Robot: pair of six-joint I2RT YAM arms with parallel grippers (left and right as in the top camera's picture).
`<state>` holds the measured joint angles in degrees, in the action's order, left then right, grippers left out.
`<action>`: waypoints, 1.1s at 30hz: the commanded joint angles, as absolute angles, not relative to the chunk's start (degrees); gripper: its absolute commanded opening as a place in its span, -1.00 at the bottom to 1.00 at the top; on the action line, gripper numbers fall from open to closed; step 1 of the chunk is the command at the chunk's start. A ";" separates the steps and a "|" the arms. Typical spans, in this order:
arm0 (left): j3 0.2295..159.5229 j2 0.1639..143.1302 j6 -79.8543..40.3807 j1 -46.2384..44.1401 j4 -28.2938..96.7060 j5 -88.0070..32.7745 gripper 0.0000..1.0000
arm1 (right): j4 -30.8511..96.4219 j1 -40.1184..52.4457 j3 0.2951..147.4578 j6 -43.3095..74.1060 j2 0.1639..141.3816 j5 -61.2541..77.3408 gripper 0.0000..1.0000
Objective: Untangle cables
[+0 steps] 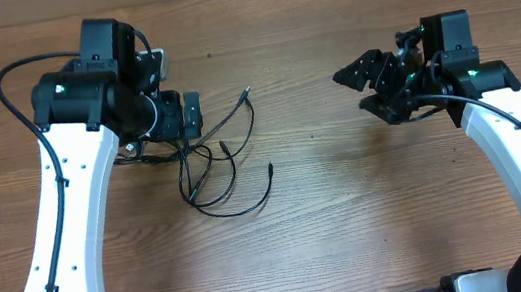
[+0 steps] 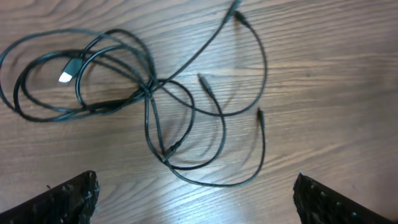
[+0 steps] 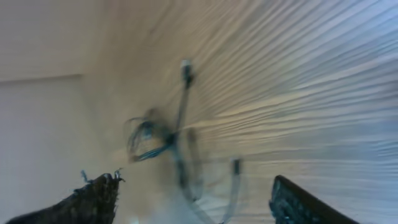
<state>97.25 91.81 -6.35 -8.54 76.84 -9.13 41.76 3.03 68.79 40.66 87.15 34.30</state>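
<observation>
Although both arms are at the bench (image 1: 350, 215), the untangling looks barely begun. The cables (image 2: 149, 93) lie flat on the wood in one connected bundle on the left side, directly under the left gripper (image 1: 181, 116). Several loops are stacked at one end around a USB plug (image 2: 65, 76) with a pale tip. The cords cross at a tight knot-like point in the middle, and from there looser loops and thin tails with small plugs fan outward. No cord lies apart from the others, so I judge that all the separating is left to do.

Left jaws are spread wide above the bundle and grip nothing. The right gripper (image 1: 366, 90) hangs well apart from the cables, over bare wood. Its wrist view is blurred but shows its jaws spread too, with nothing between them. No container of any kind is in view.
</observation>
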 commanded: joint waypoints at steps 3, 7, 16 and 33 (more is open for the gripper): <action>87.66 90.65 -15.73 -8.29 71.64 -6.83 0.99 | 43.24 2.92 69.71 38.44 86.04 22.26 0.66; 79.94 90.65 -25.43 -8.27 66.52 -3.70 1.00 | 43.20 2.92 69.71 38.44 86.04 20.45 0.75; 66.87 90.63 -41.91 -8.29 53.63 -4.03 1.00 | 43.24 2.92 69.71 36.97 86.04 18.00 0.83; 59.92 90.65 -49.12 -8.29 49.23 -1.76 0.77 | 43.64 2.92 69.71 34.00 86.04 18.00 1.00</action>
<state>63.05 91.39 -42.54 -8.54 48.99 -3.81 43.66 3.03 68.79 34.87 87.15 18.81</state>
